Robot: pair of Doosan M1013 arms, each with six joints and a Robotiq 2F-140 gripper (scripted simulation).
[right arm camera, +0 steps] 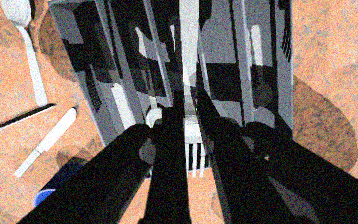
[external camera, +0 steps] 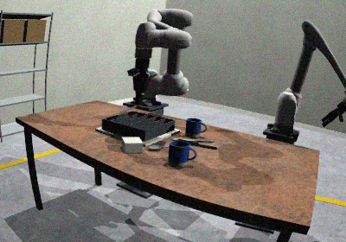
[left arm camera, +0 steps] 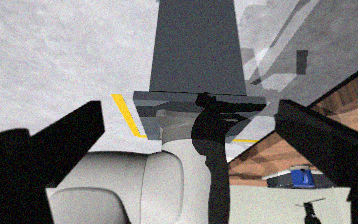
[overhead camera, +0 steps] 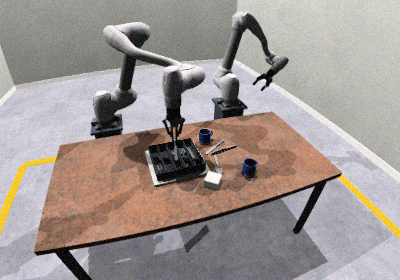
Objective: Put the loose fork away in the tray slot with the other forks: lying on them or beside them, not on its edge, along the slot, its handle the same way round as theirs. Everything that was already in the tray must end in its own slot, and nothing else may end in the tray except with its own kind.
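Note:
My right gripper (overhead camera: 174,132) (right arm camera: 189,104) is shut on the loose fork (right arm camera: 193,130) and holds it over the black tray (overhead camera: 160,175) (external camera: 121,130) (right arm camera: 244,75). In the right wrist view the fork's tines point toward the bottom of the picture, past the tray's near end, and its handle runs up along the slots. Pale cutlery lies in several slots; shadow and the fingers hide much of it, and I cannot tell which slot holds the forks. My left gripper (overhead camera: 262,85) (external camera: 330,121) (left arm camera: 189,116) is open and empty, away from the table.
Beside the tray lie a spoon (overhead camera: 219,170) (external camera: 156,147) (right arm camera: 34,75), a black-handled utensil (overhead camera: 226,149) (right arm camera: 25,116) and a pale knife (overhead camera: 216,146) (right arm camera: 57,130). Two blue mugs (overhead camera: 205,136) (overhead camera: 249,168) (external camera: 193,127) (external camera: 179,152) and a white block (overhead camera: 213,180) (external camera: 132,145) stand nearby.

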